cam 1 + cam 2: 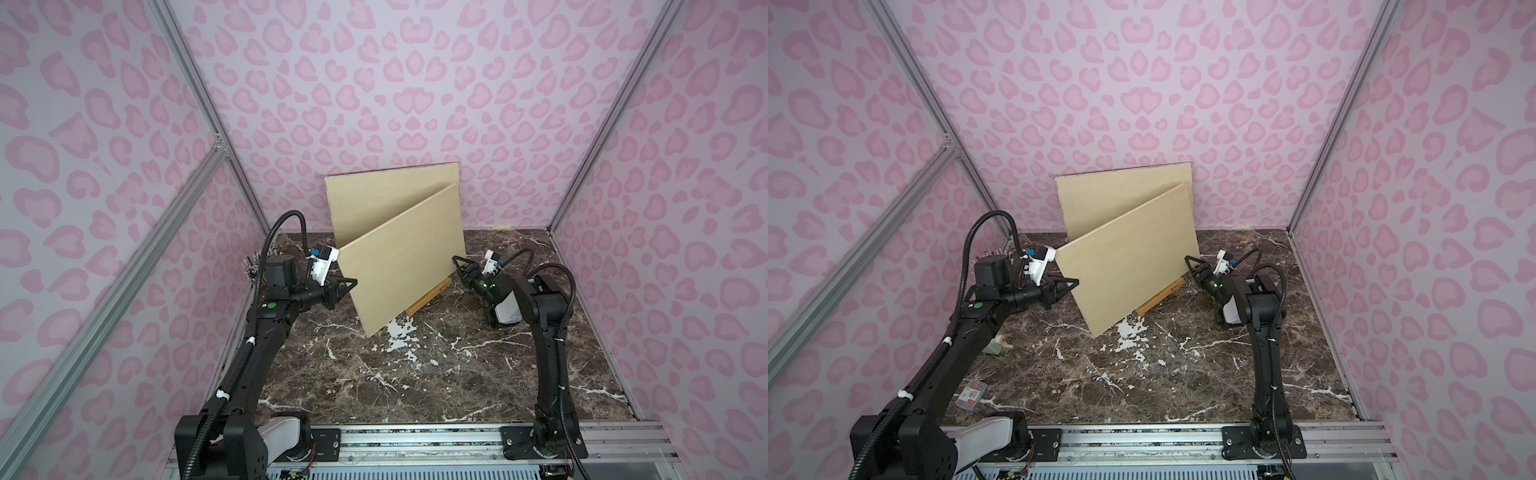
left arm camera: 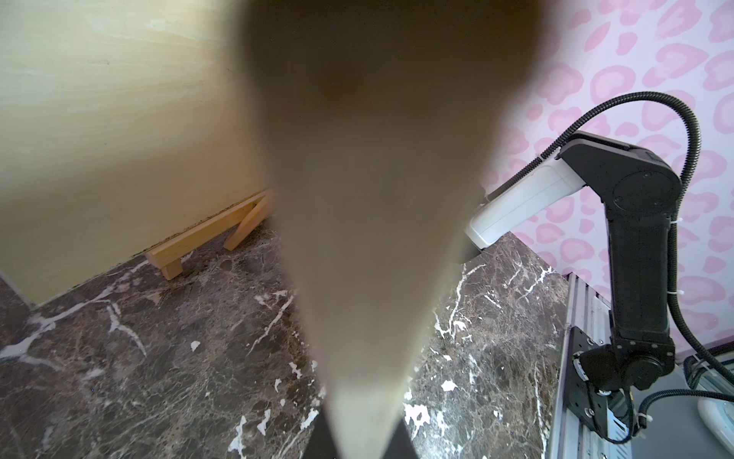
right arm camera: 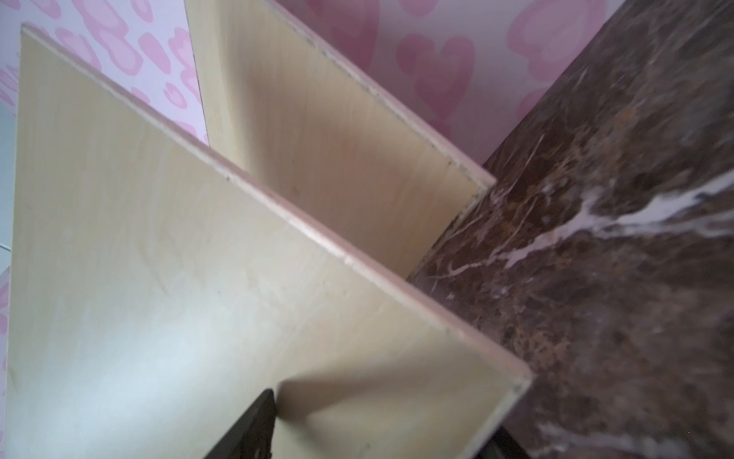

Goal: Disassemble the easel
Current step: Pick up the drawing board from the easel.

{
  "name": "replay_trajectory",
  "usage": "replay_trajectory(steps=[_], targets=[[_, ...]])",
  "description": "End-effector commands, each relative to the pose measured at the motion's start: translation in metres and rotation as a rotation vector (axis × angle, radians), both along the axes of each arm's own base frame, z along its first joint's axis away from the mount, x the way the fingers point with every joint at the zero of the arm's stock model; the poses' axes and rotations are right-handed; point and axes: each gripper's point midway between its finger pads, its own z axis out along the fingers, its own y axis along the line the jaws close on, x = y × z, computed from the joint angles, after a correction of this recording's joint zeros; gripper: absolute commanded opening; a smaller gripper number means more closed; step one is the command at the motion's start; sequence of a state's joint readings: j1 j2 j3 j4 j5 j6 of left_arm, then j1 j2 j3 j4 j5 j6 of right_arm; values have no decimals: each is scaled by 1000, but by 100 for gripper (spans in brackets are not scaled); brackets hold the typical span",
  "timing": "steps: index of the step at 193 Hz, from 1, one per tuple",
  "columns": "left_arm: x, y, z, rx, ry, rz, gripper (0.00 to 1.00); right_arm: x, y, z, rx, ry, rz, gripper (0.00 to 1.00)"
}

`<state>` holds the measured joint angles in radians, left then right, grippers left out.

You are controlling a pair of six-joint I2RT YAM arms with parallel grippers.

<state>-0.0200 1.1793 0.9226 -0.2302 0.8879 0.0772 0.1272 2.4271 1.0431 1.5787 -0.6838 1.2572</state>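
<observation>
**Board and grippers.** The front board [image 1: 403, 257] stands tilted at frame centre in both top views. The left gripper [image 1: 351, 286] sits at the board's left edge and is clenched on it. In the left wrist view that edge is a blur filling the frame centre. The right gripper [image 1: 458, 261] sits at the board's right edge. In the right wrist view the board's corner lies between the two dark fingers [image 3: 246, 425] — whether they press on it cannot be told. A rear board [image 1: 382, 195] leans on the back wall, upper centre. The end of a wooden base strip [image 1: 430, 297] shows at the front board's lower right.

**Surface and room.** The table [image 1: 415, 374] is dark brown marble pattern with white veins and white patches. The walls [image 1: 415, 83] are lilac with pink blotches, framed by aluminium struts. A rail [image 1: 415, 436] along the bottom edge carries both arm bases.

**Containers.** In a top view, a small clear box [image 1: 971, 392] lies at lower left beside the left arm — its contents are too small to tell. A small pale bottle [image 1: 998, 345] lies above it.
</observation>
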Motion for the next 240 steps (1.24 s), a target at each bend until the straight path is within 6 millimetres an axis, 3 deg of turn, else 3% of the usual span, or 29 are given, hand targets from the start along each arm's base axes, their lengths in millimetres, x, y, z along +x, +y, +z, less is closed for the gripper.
replay_trajectory(steps=[1, 125, 132, 170, 240], targets=[[1, -1, 5, 16, -36, 1, 2, -24, 5, 69, 23, -319, 46, 71], [-8, -12, 31, -50, -57, -49, 2, -34, -6, 108, 12, -392, 0, 70], [-10, -13, 33, -57, -57, -54, 2, -38, -8, 121, 12, -418, -5, 70], [-25, -18, 42, -88, -47, -86, 2, -60, -16, 137, -8, -431, -23, 70], [-62, -27, 26, -93, 31, -120, 2, -118, -29, 138, -60, -383, -47, 69]])
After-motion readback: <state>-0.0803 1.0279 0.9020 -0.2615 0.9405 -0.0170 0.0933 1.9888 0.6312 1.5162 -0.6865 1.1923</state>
